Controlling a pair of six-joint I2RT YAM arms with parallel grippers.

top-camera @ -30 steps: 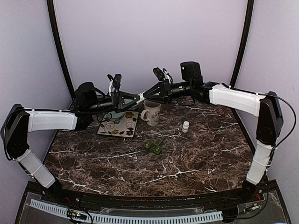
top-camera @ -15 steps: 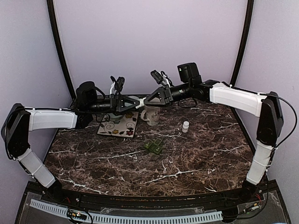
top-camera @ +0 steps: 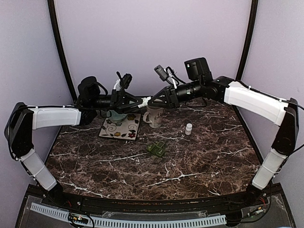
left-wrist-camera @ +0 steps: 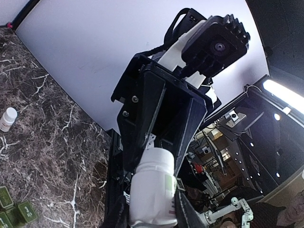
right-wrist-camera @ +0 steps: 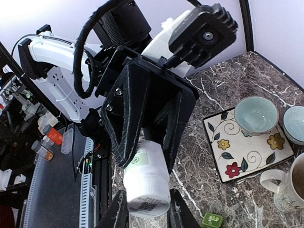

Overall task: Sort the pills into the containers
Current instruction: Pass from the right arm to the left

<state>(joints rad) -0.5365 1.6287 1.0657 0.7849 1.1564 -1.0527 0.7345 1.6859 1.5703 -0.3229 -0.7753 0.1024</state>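
While both arms are up off the marble table [top-camera: 204, 161], the nearest item in the top view is the green pill organizer [top-camera: 156, 149], about mid-table. At its 2 o'clock, well apart, a small white vial [top-camera: 189, 128] stands upright. At the organizer's 10 o'clock is a floral tile [top-camera: 124, 128] carrying a teal bowl [top-camera: 115, 117]. The right wrist view shows a second bowl [right-wrist-camera: 295, 122] just beside the first. The mug [top-camera: 153, 115] is at the organizer's 12 o'clock, just beside the tile's right edge, handle toward the tile. Above the mug, in the air toward the far wall, is the white pill bottle [left-wrist-camera: 151, 190], roughly horizontal and held by both arms at once. The left gripper [left-wrist-camera: 151, 213] comes in from 9 o'clock and the right gripper [right-wrist-camera: 147, 214] from 3 o'clock, tips meeting nose to nose. In the left wrist view the bottle body sits between the left fingers [left-wrist-camera: 184, 211], pinched on both sides. Its wider end, which looks like the cap, sits inside the right gripper's jaws. In the right wrist view the same bottle is between the right fingers [right-wrist-camera: 117, 213], barcode sticker at the end nearest the camera, far end buried in the left gripper. Both finger pairs are clamped onto the bottle, one at each end. Can't tell whether the cap is seated or loose.
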